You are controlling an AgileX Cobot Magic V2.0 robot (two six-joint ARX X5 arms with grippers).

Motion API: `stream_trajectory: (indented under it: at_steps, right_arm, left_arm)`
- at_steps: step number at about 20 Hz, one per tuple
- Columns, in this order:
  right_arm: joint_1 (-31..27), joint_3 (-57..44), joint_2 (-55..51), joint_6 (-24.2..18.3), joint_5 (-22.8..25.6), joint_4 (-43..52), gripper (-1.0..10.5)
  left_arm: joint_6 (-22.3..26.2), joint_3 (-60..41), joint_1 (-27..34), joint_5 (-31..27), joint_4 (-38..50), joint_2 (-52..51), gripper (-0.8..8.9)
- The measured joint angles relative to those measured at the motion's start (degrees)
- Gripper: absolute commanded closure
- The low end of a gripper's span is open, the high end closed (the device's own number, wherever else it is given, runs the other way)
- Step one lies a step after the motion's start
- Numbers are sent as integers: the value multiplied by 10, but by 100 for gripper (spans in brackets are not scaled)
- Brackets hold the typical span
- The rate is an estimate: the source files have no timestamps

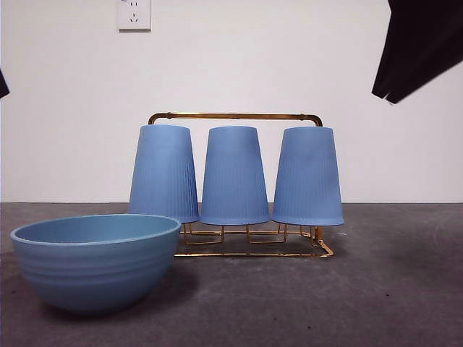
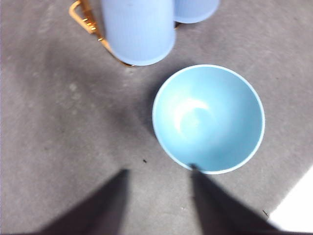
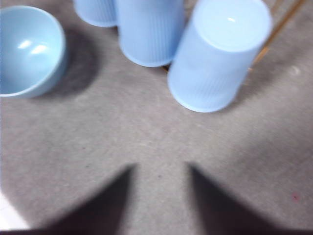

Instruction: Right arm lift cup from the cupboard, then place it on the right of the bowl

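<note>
Three periwinkle ribbed cups stand upside down on the gold wire cupboard [image 1: 235, 116]: a left cup [image 1: 163, 173], a middle cup [image 1: 234, 176] and a right cup [image 1: 308, 176]. The teal-blue bowl [image 1: 94, 260] sits on the table in front of the left cup. My right gripper [image 3: 160, 169] hovers open and holds nothing, a short way from the right cup [image 3: 220, 58], with the bowl [image 3: 27, 49] farther off. In the front view it is a dark shape [image 1: 391, 90] at the top right corner. My left gripper [image 2: 159, 170] is open beside the bowl [image 2: 209, 117].
The grey table [image 1: 391, 289] stretches to the right of the bowl and in front of the rack. A white wall with a socket [image 1: 134, 14] stands behind. The left arm shows only as a black tip [image 1: 3, 83] at the left edge.
</note>
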Motion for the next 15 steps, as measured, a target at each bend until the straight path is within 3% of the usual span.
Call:
stream_trajectory:
  at_steps: [8, 15]
  right_arm:
    - [0, 24, 26, 5, 9, -2, 507]
    - [0, 196, 164, 23, 30, -68, 506]
  left_arm:
    - [6, 0, -7, 0, 2, 0, 431]
    - [6, 0, -7, 0, 2, 0, 433]
